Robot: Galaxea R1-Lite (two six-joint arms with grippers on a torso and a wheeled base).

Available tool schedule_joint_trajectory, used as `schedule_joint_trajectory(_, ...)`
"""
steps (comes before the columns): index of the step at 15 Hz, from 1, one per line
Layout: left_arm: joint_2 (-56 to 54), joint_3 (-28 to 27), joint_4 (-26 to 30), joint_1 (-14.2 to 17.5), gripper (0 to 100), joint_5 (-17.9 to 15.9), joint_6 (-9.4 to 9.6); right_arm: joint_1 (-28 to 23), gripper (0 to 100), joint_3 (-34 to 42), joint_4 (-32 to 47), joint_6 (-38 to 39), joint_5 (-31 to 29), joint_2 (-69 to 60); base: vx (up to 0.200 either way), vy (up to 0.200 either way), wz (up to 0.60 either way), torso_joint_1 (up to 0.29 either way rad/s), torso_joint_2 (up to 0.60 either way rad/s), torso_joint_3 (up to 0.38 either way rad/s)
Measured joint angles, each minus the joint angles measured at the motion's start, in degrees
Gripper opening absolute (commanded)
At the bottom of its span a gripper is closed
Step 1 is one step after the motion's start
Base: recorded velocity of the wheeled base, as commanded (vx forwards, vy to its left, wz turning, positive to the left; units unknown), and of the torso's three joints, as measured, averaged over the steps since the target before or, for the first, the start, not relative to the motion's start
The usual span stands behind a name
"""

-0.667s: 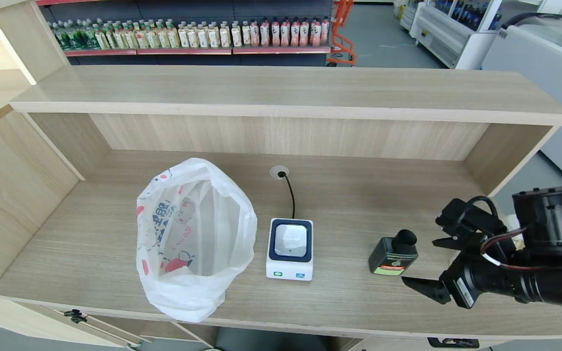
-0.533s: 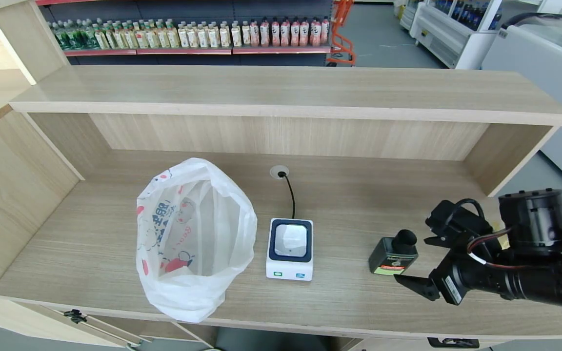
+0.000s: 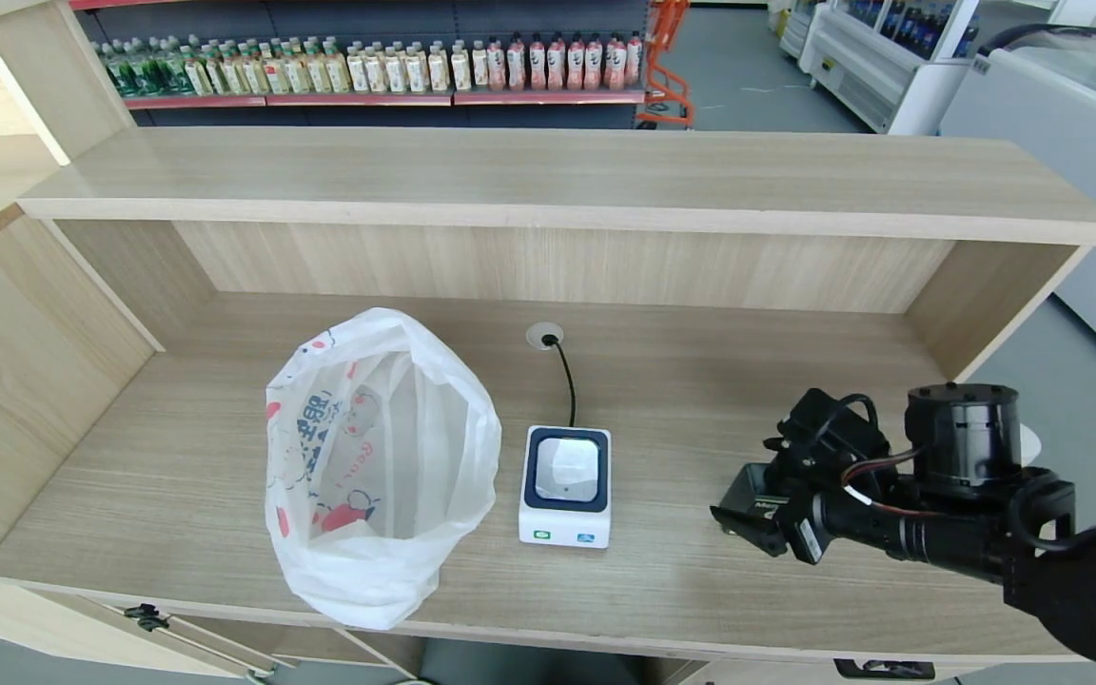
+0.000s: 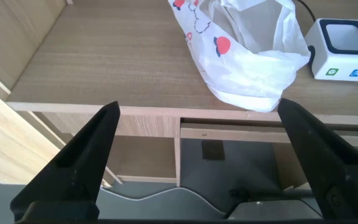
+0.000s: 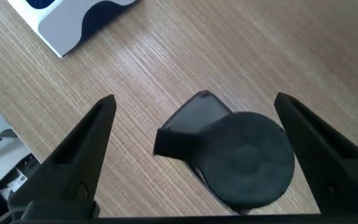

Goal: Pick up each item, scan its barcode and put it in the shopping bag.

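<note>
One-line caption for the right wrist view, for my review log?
Open right gripper poised around a black-capped dark bottle on the wooden counter, barcode scanner nearby.

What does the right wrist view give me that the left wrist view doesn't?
Right wrist, not left: the dark bottle with its round black cap, between the fingers of the open right pincer. Left wrist, not right: the shopping bag and the open left pincer. Both: the scanner and the wooden counter.

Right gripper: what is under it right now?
A dark bottle with a round black cap stands on the counter, between the open fingers of the right gripper. The cap hides most of its body.
</note>
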Motion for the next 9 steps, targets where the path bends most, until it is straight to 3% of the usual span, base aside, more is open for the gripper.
schedule_joint_trajectory(3, 0.00, 0.00, 0.00, 0.00, 100, 0.00, 0.02, 1.44, 100, -0.02, -1.71, -0.27, 0.24, 4.13, 0.000, 0.000, 0.00, 0.000, 0.00, 0.000)
schedule_joint_trajectory(4, 0.00, 0.00, 0.00, 0.00, 100, 0.00, 0.02, 1.71, 0, -0.06, -3.10, -0.27, 0.26, 5.24, 0.000, 0.000, 0.00, 0.000, 0.00, 0.000)
schedule_joint_trajectory(9, 0.00, 0.00, 0.00, 0.00, 100, -0.01, 0.02, 2.12, 0, -1.07, -4.39, 0.13, 0.30, 7.11, 0.000, 0.000, 0.00, 0.000, 0.00, 0.000)
